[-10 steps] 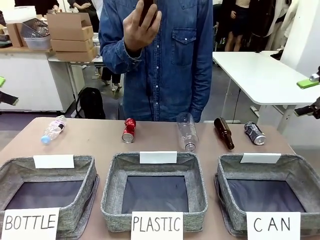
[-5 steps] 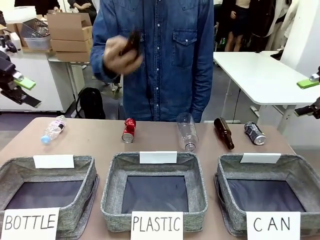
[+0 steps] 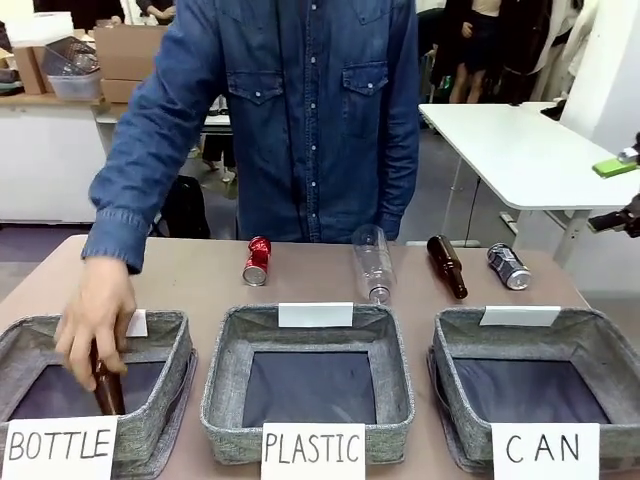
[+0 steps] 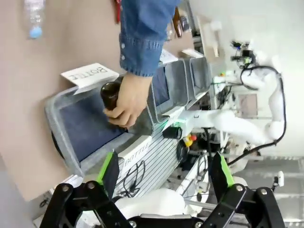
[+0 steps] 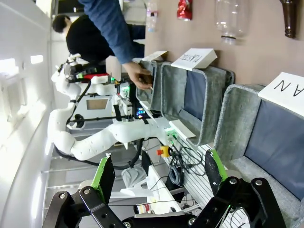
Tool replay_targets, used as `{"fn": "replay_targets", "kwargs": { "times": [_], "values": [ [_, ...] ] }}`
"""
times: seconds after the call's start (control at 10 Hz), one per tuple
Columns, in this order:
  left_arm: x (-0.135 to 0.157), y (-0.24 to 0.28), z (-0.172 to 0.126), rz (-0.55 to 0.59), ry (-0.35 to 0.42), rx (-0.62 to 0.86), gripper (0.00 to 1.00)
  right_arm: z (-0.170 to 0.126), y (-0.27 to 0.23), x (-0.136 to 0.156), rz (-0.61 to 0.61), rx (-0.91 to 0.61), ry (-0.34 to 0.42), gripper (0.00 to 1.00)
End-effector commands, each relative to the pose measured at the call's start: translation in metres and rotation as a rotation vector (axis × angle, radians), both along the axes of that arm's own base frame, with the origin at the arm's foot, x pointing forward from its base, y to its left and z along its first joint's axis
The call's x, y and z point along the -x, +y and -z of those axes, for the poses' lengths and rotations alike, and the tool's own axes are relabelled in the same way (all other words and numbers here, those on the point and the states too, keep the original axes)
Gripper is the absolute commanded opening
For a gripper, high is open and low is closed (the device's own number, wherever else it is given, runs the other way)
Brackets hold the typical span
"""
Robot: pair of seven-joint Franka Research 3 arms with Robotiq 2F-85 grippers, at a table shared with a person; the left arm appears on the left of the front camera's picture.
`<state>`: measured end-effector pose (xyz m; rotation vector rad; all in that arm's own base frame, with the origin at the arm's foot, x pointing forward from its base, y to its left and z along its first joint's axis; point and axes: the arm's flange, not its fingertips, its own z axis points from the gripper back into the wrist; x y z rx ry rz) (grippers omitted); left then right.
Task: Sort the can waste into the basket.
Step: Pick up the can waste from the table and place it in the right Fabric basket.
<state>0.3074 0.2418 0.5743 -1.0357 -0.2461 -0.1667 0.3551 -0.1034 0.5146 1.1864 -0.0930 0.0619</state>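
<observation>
Red dented can (image 3: 258, 261) lies past woven grey PLASTIC basket, dark can past CAN basket (image 3: 585, 335); both jaws wide apart.

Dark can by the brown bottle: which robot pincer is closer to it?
Right. The right pincer hovers off the table's right end, near the dark can. The left pincer is at the other end, by the BOTTLE basket.

A white table (image 3: 520, 150) stands in a bright, evenly lit room, on a grey floor (image 3: 445, 205) that runs under and to the left of it. Just right of the table rises a white wall (image 3: 615, 60). Far to the table's left, a white counter (image 3: 45, 150) carries cardboard boxes (image 3: 125, 50) and a wire basket (image 3: 70, 60), and a black backpack (image 3: 188, 208) sits on the floor between counter and table.
</observation>
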Motion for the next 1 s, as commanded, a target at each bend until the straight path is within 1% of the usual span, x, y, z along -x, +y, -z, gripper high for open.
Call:
{"fn": "replay_targets", "kwargs": {
  "times": [0.0, 0.1, 0.3, 0.4, 0.5, 0.6, 0.7, 0.8, 0.9],
  "values": [
    [0.001, 0.003, 0.000, -0.034, 0.009, 0.079, 1.00, -0.002, -0.002, -0.001, -0.017, -0.006, -0.024, 1.00],
    [0.000, -0.001, 0.004, -0.024, 0.014, 0.068, 1.00, -0.002, -0.002, -0.001, -0.017, -0.006, -0.024, 1.00],
    [-0.013, -0.012, 0.003, 0.027, 0.019, 0.054, 1.00, -0.002, -0.002, -0.001, -0.017, -0.006, -0.024, 1.00],
    [-0.025, -0.025, 0.002, 0.062, 0.024, 0.035, 1.00, -0.002, -0.002, -0.001, -0.017, -0.006, -0.024, 1.00],
    [-0.040, -0.043, 0.001, 0.069, 0.038, 0.016, 1.00, -0.002, -0.002, -0.001, -0.017, -0.006, -0.024, 1.00],
    [-0.051, -0.062, 0.000, 0.116, 0.059, -0.035, 1.00, -0.002, -0.002, -0.001, -0.017, -0.006, -0.024, 1.00],
    [-0.052, -0.065, -0.002, 0.117, 0.065, -0.047, 1.00, -0.002, -0.002, -0.001, -0.017, -0.006, -0.024, 1.00],
    [-0.048, -0.054, -0.003, 0.096, 0.053, -0.010, 1.00, -0.002, -0.002, -0.001, -0.017, -0.006, -0.024, 1.00],
    [-0.044, -0.056, -0.002, 0.097, 0.037, 0.003, 1.00, -0.002, -0.002, -0.001, -0.017, -0.006, -0.024, 1.00]
  ]
}}
